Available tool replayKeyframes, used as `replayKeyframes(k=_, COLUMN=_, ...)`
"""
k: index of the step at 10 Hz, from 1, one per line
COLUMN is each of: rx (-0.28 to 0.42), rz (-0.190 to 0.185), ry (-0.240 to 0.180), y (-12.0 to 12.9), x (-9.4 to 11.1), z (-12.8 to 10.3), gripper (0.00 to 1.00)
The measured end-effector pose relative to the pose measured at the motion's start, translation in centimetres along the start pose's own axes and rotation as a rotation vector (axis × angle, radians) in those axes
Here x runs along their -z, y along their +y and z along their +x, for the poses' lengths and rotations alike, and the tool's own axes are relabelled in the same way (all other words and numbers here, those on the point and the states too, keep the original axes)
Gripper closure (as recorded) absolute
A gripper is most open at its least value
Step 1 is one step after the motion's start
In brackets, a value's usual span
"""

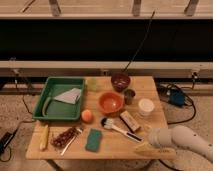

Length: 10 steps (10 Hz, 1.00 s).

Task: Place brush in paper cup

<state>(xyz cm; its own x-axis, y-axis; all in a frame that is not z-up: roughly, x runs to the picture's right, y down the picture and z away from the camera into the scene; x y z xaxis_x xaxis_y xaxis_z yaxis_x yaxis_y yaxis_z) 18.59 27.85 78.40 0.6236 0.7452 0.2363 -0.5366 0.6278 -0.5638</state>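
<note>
The brush (120, 129) lies flat on the worktop (115, 150), near the front and a bit right of the middle. Its round dark head with the whitish bristles points to the back left. Its long white handle runs toward the front right and stops at a dark tip. So the brush lies slanted, not straight across.

The hand (148, 144) is at the front right corner of the worktop, on the end of the white arm that comes in from the right. The dark tip of the handle is the part nearest to it. The brush lies to the left of the hand and a little farther back. The hand is spread. It does not look like it is holding the brush.

A flat tan block (130, 121) lies just behind the handle, very close to it (easy to bump, I think). The paper cup (146, 106) stands behind the block, near the right edge. It is almost straight back from the hand.

Left of the paper cup is the orange bowl (111, 102), and a small dark metal cup (129, 96) stands between them, a bit farther back.

I think the hand must go left to the handle first, then carry the brush back over the block to the cup.
</note>
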Motion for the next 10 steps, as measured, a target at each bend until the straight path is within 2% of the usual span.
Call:
replayKeyframes(k=4, rx=-0.029, rz=0.015, ry=-0.035, y=0.0, x=-1.5, z=0.0, gripper=0.2)
replayKeyframes(k=6, rx=-0.048, rz=0.017, ry=-0.068, y=-0.2, x=-2.1, z=-0.4, gripper=0.2)
replayKeyframes(k=10, rx=-0.042, rz=0.003, ry=-0.117, y=0.0, x=-3.7, z=-2.5, gripper=0.2)
